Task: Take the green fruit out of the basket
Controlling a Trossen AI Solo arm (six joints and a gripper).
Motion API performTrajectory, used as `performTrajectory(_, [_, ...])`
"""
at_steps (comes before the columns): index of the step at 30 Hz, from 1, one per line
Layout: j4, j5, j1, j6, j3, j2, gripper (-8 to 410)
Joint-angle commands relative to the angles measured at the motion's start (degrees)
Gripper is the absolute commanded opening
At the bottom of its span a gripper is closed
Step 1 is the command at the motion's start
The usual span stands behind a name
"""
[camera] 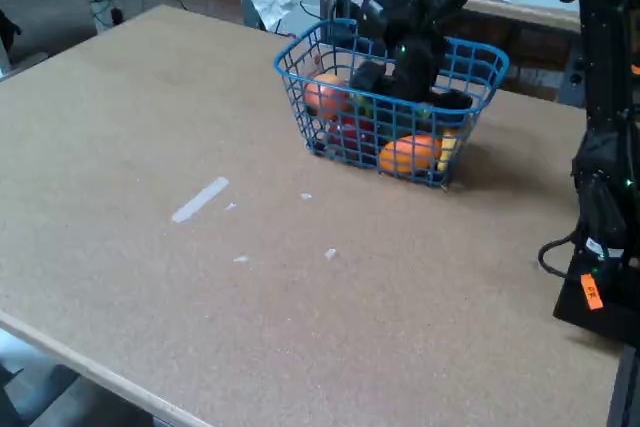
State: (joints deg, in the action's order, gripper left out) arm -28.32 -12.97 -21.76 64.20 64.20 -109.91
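From where I stand the gripper (400, 82) is sunk in the blue basket (470, 57) at upper centre, its pincer unreadable, the green fruit (428, 111) barely peeking beneath it, likely smooth, firm, best pinched across its middle.

Fixed view: single camera, raised, looking down across the table (200, 277).
Basket (300, 67) sitting far, arm base at right edge.

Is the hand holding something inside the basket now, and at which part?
Cannot be told. The hand is down inside the basket, but its fingers and any grip are hidden.
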Motion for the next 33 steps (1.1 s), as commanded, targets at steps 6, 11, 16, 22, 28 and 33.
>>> performTrajectory(6, [0.20, -0.63, -0.02, 0.13, -0.04, -0.02, 331])
performTrajectory(11, [0.39, -0.74, -0.02, 0.37, -0.04, -0.02, 305])
performTrajectory(16, [0.59, -0.96, -0.02, 0.31, -0.04, -0.02, 259])
performTrajectory(22, [0.94, -0.94, -0.02, -1.53, -0.04, 0.00, 224])
performTrajectory(28, [1.60, -0.92, 0.00, -3.17, -0.04, 0.07, 209])
performTrajectory(33, [1.55, -0.94, 0.04, -3.61, 0.22, 1.55, 209])
